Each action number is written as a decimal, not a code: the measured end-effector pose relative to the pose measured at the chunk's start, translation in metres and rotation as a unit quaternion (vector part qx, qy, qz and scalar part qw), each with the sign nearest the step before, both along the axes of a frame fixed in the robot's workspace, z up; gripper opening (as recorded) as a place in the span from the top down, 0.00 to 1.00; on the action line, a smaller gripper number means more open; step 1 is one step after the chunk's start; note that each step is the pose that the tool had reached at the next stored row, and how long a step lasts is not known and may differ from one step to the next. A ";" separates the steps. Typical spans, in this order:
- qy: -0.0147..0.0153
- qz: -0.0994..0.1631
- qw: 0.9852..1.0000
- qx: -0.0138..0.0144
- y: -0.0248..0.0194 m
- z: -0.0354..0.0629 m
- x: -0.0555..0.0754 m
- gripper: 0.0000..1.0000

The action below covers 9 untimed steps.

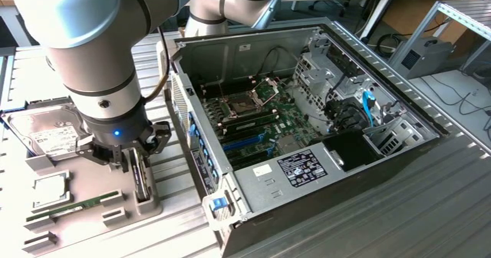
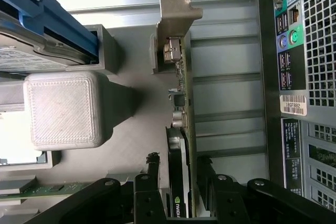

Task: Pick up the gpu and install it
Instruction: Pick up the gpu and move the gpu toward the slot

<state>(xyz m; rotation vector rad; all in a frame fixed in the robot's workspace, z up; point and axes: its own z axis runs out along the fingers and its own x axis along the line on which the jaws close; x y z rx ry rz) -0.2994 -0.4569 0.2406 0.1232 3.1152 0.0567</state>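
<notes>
1. i found the gpu (image 2: 186,103) standing on its long edge in a grey slotted holder (image 1: 147,203), directly between the fingers (image 2: 153,182) of the gripper (image 2: 178,182). i judged it was propped upright so both flat faces could be pinched.
2. the fingers were partly open, one beside each face of the card with a sliver of gap either side, gripping nothing.
3. its long axis ran along the gap between the fingers, with the silver bracket (image 2: 176,14) at the end farthest from them.
4. the open computer case (image 1: 253,183) stood just outside one finger.
</notes>
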 end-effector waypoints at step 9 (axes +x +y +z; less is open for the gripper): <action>0.000 0.000 1.000 0.000 0.0000 0.0000 0.000 0.58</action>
